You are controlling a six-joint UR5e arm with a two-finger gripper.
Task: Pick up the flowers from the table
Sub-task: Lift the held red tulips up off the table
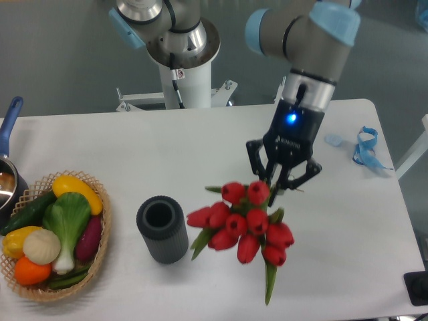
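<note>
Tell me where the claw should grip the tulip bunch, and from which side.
Grip the flowers on the bundled stems just behind the heads, coming from above: the blooms are bulky and easily crushed. The claw is already there, though whether it has closed is hidden.

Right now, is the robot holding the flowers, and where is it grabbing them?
Yes, it seems so: the gripper has its jaws closed around the flowers at the stems, just behind the red heads.
</note>
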